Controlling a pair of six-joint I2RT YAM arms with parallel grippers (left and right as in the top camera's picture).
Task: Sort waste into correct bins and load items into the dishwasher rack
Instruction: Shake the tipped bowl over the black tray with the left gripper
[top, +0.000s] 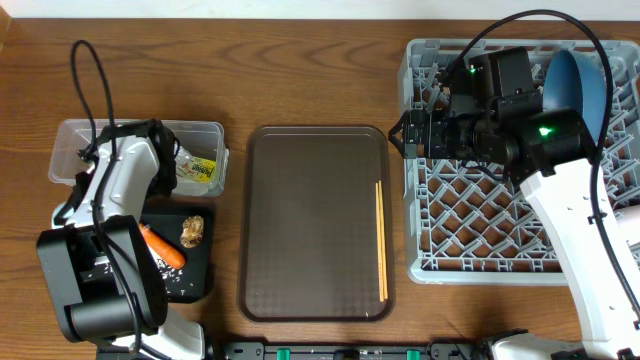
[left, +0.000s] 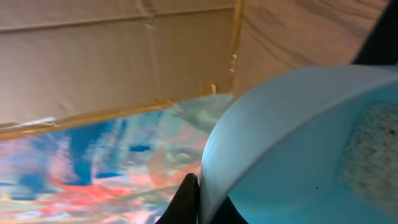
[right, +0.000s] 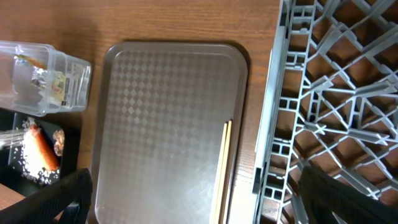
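Warm brown wood-grain bench (top: 320, 60) under everything, streaks running side to side. At its middle, brown serving tray (top: 310, 220), dull and finely checkered. Inside that tray, close along the right rim and parallel to it, chopsticks (top: 381, 240), laid together. Just right of the tray, across a thin strip of bare wood, grey dishwasher rack (top: 470, 200) with lattice floor; blue plate (top: 578, 85) upright in the rack corner farthest from the tray. Right arm (top: 575, 210) stretched across the rack toward the tray, right jaws spread wide and empty above the rack edge nearest the tray. Left of the tray, by its upper corner in the overhead view, clear tub (top: 75, 140) with green-yellow wrapper (top: 202, 168) inside; by its lower corner, black tray (top: 198, 262) with carrot (top: 163, 246), brown food scrap (top: 192, 231) and rice grains (top: 182, 285). Left arm (top: 115, 200) over that pair, left jaws clenched on the rim of the light-blue cup (left: 292, 143), cup hidden from above. Beyond the cup, tan panels with taped seams, then a blur of blue and red, too soft to name.
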